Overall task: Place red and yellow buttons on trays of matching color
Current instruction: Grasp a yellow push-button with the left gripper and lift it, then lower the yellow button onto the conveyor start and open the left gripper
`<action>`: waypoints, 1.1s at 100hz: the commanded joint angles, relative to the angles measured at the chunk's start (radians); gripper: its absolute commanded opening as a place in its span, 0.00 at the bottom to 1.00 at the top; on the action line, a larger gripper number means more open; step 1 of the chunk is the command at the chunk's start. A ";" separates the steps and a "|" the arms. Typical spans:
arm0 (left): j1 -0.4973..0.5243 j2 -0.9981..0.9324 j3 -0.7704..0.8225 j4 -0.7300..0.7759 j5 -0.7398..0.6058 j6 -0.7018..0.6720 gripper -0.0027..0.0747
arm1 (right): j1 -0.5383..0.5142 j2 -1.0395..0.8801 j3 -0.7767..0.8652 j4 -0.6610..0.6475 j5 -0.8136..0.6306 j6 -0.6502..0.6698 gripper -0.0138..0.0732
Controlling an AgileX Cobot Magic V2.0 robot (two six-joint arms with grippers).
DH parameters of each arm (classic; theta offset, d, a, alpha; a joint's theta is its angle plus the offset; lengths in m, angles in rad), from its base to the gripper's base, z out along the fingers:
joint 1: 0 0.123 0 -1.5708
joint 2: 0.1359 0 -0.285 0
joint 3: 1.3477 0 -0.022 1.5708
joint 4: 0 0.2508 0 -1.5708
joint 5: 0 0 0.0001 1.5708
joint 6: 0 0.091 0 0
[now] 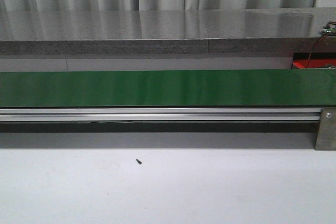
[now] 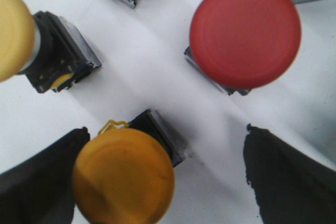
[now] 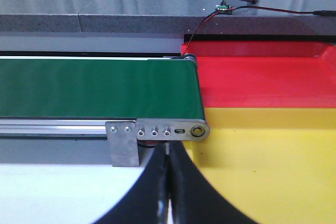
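Left gripper (image 2: 157, 182) fingers spread over the orange-yellow button (image 2: 123, 178) — shift toward 9 o'clock, centre, then close; right gripper (image 3: 168, 192) fingers pressed together, empty.

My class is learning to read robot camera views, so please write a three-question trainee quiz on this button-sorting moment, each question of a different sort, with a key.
1. True or false: the right hand has its fingers closed together with nothing between them.
2. Multiple choice: in the right wrist view, which tray lies farther from the camera? A. the yellow tray B. the red tray C. neither, they overlap
3. Fill in: between the open fingers of the left hand sits a ____ button, while the red button stands apart from it.

Key: 1 true; 2 B; 3 yellow.
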 commanded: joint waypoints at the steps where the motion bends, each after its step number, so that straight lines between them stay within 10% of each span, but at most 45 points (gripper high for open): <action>1: 0.005 -0.039 -0.030 -0.001 -0.046 -0.002 0.66 | 0.001 -0.017 -0.019 0.001 -0.085 -0.003 0.08; 51: 0.005 -0.089 -0.030 -0.001 0.001 -0.002 0.12 | 0.001 -0.017 -0.019 0.001 -0.085 -0.003 0.08; 110: -0.163 -0.384 -0.198 -0.171 0.115 0.229 0.04 | 0.001 -0.017 -0.019 0.001 -0.085 -0.003 0.08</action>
